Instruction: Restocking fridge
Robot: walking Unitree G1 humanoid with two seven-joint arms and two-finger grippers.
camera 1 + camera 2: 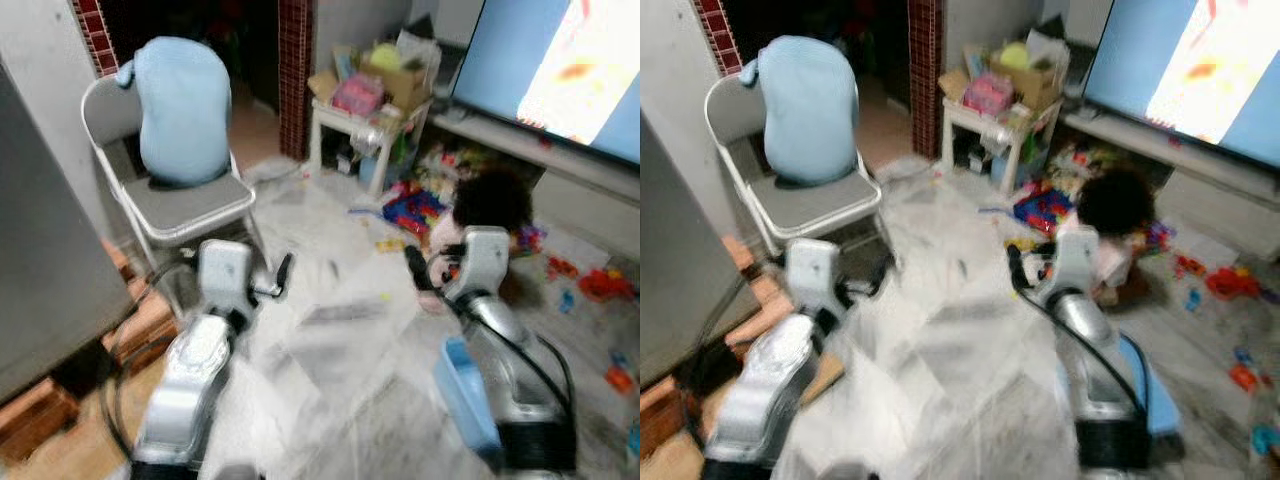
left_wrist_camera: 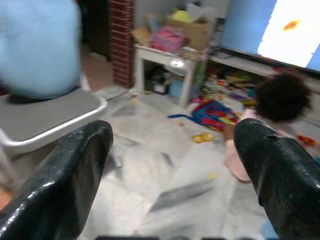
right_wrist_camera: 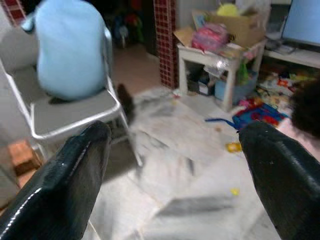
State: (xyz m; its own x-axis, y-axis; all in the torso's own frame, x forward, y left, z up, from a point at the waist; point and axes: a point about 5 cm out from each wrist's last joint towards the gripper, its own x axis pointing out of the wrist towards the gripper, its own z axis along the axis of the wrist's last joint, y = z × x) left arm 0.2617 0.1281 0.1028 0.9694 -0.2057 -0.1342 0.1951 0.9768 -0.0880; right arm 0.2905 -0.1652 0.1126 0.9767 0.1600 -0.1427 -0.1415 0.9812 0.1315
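While both arms were raised in front of the robot, the left gripper (image 2: 170, 165) and the right gripper (image 3: 172, 170) were spread wide with nothing between their fingers. Ahead lay pale floor (image 1: 330, 300), a folding chair (image 1: 190, 200) with a blue bundle (image 1: 180, 110), and a person (image 1: 490, 210) sitting among scattered toys (image 1: 415, 210). A grey panel (image 1: 40, 250) at the left edge may have been the fridge. Walking on risked striking the person or slipping on toys.

Motion blur smeared the marble floor (image 1: 340, 330) and both silver arms. The grey fridge (image 1: 40, 270) was cut off by the picture's left edge, the television (image 1: 560, 70) by the top and right edges. A seated person (image 1: 490, 215) was partly hidden behind the right gripper (image 1: 418, 268).
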